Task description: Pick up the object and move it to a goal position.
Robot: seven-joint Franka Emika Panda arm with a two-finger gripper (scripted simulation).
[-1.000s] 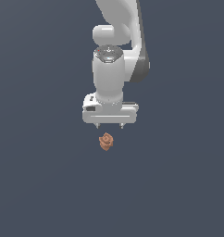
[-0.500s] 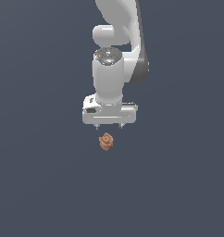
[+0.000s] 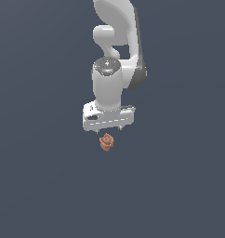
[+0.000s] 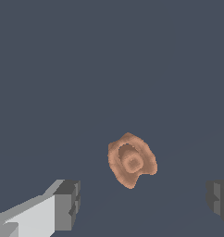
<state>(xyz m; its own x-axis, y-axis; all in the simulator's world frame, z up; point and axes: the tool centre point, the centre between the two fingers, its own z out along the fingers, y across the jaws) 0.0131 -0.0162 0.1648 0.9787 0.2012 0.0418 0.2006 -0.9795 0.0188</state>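
The object [image 3: 106, 142] is a small orange-brown knobbly lump on the dark grey floor. It also shows in the wrist view [image 4: 131, 159], seen from above between the two fingers. My gripper [image 3: 108, 129] hangs just above it, pointing down, with only short finger stubs showing under the white hand. In the wrist view the gripper [image 4: 144, 203] is open wide, one finger [image 4: 63, 206] on one side and the other finger [image 4: 220, 199] far on the other side. It holds nothing.
The floor [image 3: 40, 186] is a plain dark grey-blue surface. The white arm [image 3: 116, 42] rises from the hand toward the top of the exterior view.
The hand has come down a little toward the object. The object has not moved.
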